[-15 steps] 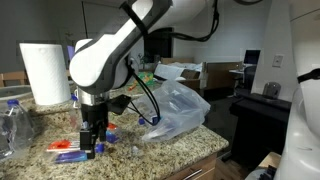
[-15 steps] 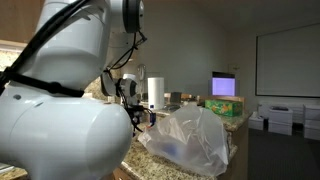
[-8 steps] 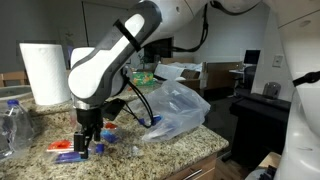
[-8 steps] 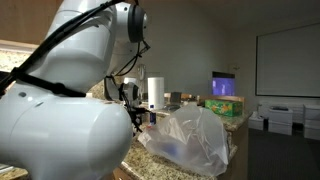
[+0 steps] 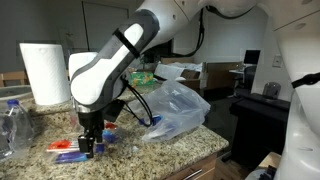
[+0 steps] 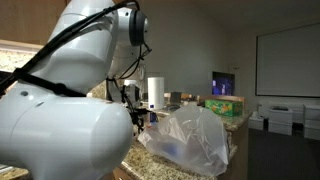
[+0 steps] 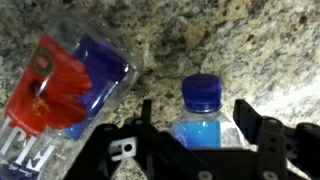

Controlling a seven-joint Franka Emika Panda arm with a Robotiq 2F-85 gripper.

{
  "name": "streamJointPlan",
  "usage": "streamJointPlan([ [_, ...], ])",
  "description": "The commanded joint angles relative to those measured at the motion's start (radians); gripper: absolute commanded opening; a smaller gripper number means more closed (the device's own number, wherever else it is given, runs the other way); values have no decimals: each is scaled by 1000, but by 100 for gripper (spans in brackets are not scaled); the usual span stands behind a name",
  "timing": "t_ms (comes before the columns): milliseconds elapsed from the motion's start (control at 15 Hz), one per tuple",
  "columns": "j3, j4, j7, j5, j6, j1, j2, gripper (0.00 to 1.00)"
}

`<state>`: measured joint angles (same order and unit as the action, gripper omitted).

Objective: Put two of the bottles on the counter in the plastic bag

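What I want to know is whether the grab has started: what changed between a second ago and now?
The gripper moved a little toward the paper towel roll and sank toward the counter. Its fingers now stand either side of a small bottle, not visibly clamped on it. Nothing was picked up or let go. The plastic bag, the bottle lying beside it and the roll stayed put.

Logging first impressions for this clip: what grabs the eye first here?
The big white arm dominates, its gripper down on the counter among small bottles. In the wrist view a blue-capped bottle sits between the open jaws, and a clear bottle with a red label lies close by.
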<state>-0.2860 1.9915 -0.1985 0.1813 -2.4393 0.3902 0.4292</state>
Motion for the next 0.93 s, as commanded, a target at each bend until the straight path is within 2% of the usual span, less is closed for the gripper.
streamJointPlan([
  [0, 10, -24, 27, 43, 64, 17, 11, 59],
  [67, 11, -30, 27, 49, 84, 20, 11, 57],
  [133, 13, -34, 28, 56, 100, 22, 12, 67],
  [333, 16, -51, 27, 78, 148, 21, 4, 81],
  [400, 17, -55, 28, 84, 158, 20, 3, 49],
  [467, 17, -57, 25, 87, 164, 19, 2, 53],
  [533, 17, -58, 25, 92, 167, 18, 1, 51],
  [867, -5, -58, 1, 39, 158, -2, 16, 18],
])
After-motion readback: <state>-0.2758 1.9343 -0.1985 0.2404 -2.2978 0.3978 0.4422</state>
